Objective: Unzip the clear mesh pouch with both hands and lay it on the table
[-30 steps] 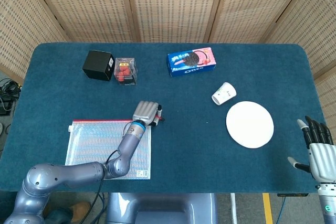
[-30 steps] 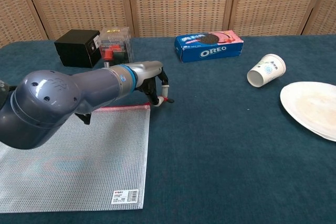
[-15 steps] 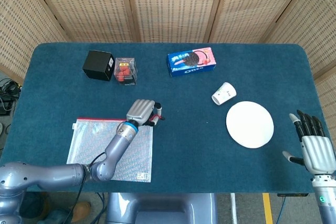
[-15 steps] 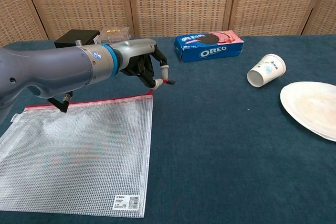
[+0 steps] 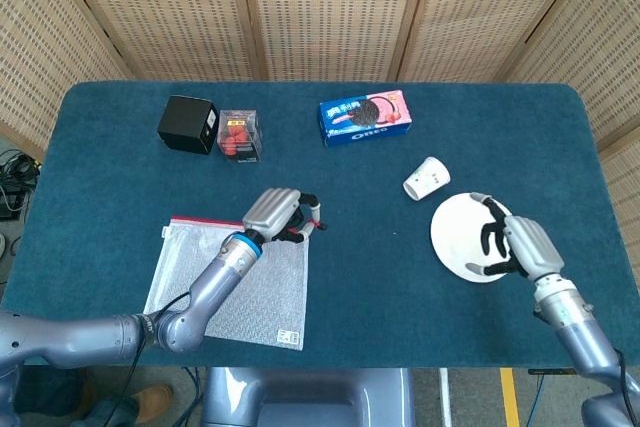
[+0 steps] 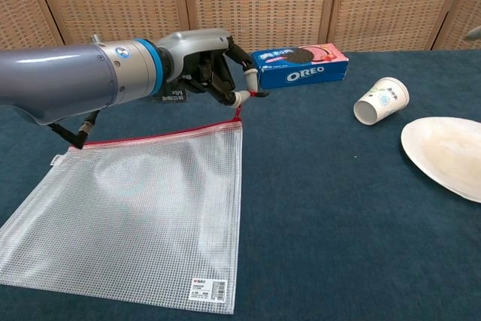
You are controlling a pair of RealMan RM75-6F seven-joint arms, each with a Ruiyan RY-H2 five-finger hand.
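The clear mesh pouch (image 5: 230,277) (image 6: 143,216) with a red zip edge lies on the blue table at the front left, its zip-side right corner raised off the cloth. My left hand (image 5: 278,215) (image 6: 207,69) pinches the red zip pull (image 6: 239,113) at that corner, fingers curled around it. My right hand (image 5: 512,242) hovers over the right part of the white plate, holding nothing, its fingers apart and slightly bent. It is far from the pouch.
A black box (image 5: 188,124) and a small clear box with red contents (image 5: 239,134) stand at the back left. An Oreo box (image 5: 366,117) (image 6: 299,65) sits at the back centre. A paper cup (image 5: 426,178) (image 6: 382,101) lies on its side beside the white plate (image 5: 455,232).
My left hand has risen and moved right, dragging the pouch's corner along with it. My right hand has swung in from the table's right edge to over the plate.
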